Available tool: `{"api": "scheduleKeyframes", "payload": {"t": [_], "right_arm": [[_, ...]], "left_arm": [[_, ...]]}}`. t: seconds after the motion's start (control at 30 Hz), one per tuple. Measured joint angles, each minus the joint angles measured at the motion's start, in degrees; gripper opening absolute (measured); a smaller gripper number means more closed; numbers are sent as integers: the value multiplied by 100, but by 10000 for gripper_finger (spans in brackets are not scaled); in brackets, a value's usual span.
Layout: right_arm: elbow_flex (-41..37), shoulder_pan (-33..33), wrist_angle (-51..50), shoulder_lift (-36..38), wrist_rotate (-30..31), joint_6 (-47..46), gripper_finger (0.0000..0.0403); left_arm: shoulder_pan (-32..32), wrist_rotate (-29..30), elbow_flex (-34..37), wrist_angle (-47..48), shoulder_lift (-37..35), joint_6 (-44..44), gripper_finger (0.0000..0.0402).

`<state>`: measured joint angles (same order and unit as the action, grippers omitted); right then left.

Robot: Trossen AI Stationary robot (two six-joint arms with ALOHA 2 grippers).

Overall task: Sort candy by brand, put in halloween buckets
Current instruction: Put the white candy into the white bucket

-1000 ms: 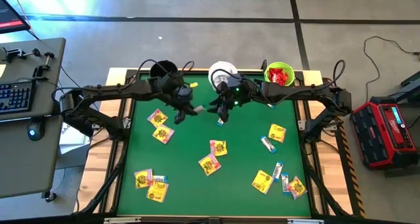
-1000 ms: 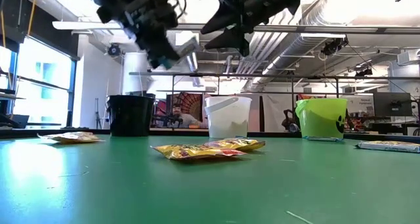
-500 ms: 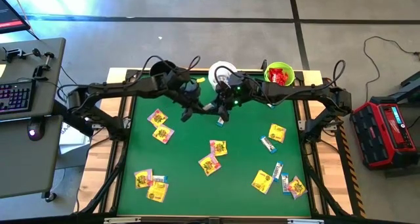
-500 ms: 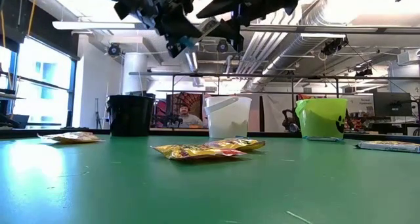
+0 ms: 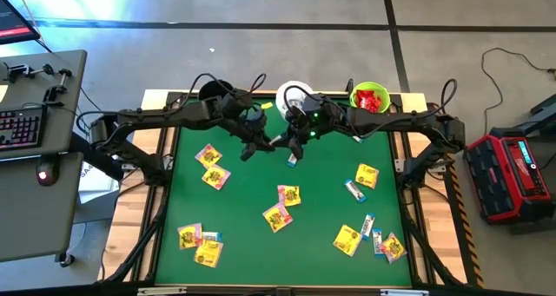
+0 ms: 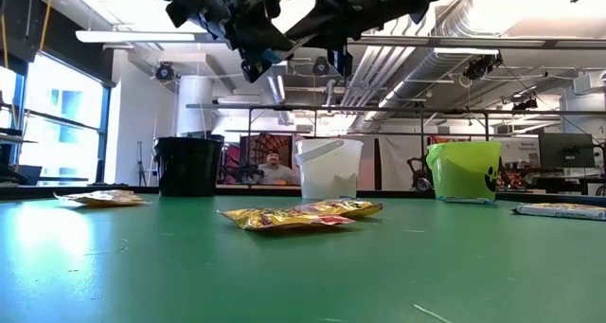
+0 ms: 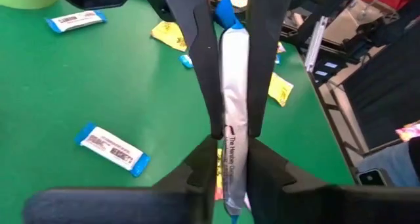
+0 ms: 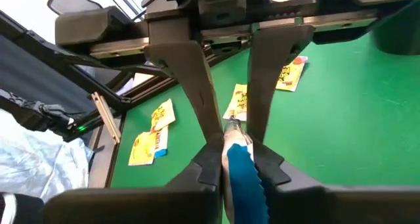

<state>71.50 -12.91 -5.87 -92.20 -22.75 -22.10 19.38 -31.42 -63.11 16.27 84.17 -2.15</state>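
Note:
High over the table's far middle, my two grippers meet tip to tip around one slim white-and-blue candy bar [image 7: 234, 86], seen in the high view as the bar [image 5: 276, 141]. My right gripper [image 8: 235, 152] is shut on it. My left gripper [image 7: 234, 145] is narrowly open, with a finger close on either side of the bar's other end. The black bucket [image 5: 215, 92], white bucket [image 5: 291, 95] and green bucket [image 5: 369, 97] stand along the far edge. Red candy lies in the green one. Several yellow packets [image 5: 277, 216] and white-and-blue bars [image 5: 354, 190] lie flat on the green table. My right gripper pinches the bar between its two fingers at the blue-tipped end [image 8: 240, 168]. The fingers [image 7: 205, 86] come nearly level from the table's right and lie along the bar's two long sides. The bar is lifted well clear of the table and points toward my left gripper.
Another white-and-blue bar [image 5: 293, 160] lies on the table right below the grippers. The right arm reaches across in front of the white bucket [image 6: 329, 168]. A red-and-black case [image 5: 508, 170] sits on the floor to the right, and a desk with a keyboard [image 5: 22, 127] to the left.
My left gripper has carried the bar up and toward the table's right, in between my right gripper's fingers. My right gripper has stayed nearly in place and has closed on the bar. The bar has stayed clear of the table throughout.

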Motion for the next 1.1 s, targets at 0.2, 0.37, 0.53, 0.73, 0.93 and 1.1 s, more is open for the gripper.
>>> {"api": "scheduleKeyframes", "payload": {"t": [0.2, 0.37, 0.53, 0.73, 0.93, 1.1], "right_arm": [[0, -265, -9, 146, 8, 8, 13], [0, -690, -48, 282, 407, 7, 10], [0, -1247, -249, 162, 1174, -283, 11], [0, -1880, -674, -228, 1387, -777, 11], [0, -2119, -682, -651, 1373, -1007, 12], [0, -2279, -682, -958, 1377, -1053, 19]], "left_arm": [[135, 497, 0, 78, -168, 79, 122], [361, 1302, 2, 395, -339, 179, 155], [522, 1433, 2, 480, -388, 177, 165], [551, 1503, 2, 481, -388, 278, 166], [579, 1704, 2, 494, -388, 290, 166], [579, 1708, 2, 494, -388, 315, 166]]}}
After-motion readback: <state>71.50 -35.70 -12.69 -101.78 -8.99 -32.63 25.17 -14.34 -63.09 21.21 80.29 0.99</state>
